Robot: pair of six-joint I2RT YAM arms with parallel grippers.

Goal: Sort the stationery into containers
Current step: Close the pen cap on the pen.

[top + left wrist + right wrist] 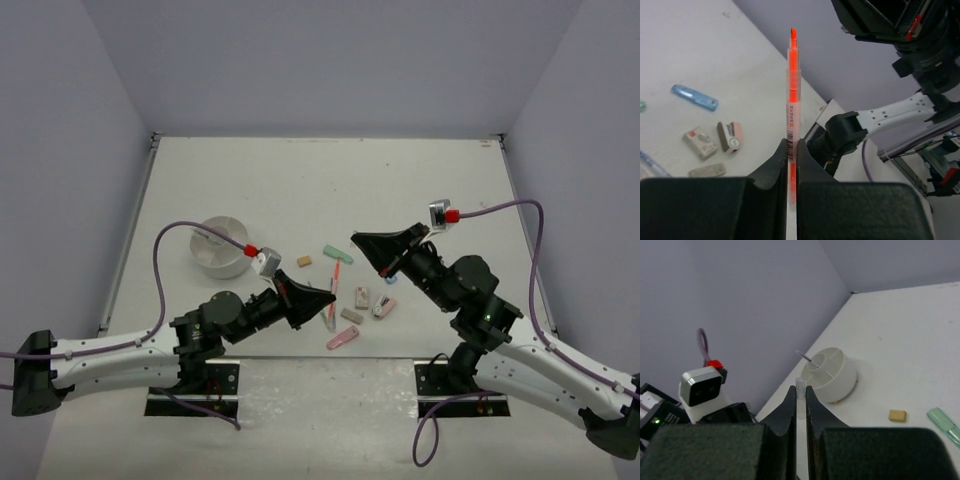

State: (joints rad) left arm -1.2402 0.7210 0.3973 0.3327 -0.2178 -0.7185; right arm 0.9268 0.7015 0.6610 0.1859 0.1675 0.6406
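Observation:
My left gripper [328,297] is shut on a thin orange pen [792,75], which sticks out past the fingertips [780,150] above the scattered stationery. My right gripper [357,240] is shut on a thin item with a clear end [800,384]; the rest of that item is hidden between the jaws. The round white holder [220,248] stands at the left, and in the right wrist view [837,375] a thin pen [805,357] leans in it. On the table lie a green marker [337,254], a tan eraser [304,261], a blue marker [695,97] and a pink marker [342,339].
Small eraser blocks [699,143] and a pink-grey piece [730,136] lie between the two grippers. The arms' fingertips are close together over the table's middle. Purple cables [160,260] loop beside each arm. Walls close in the table on three sides.

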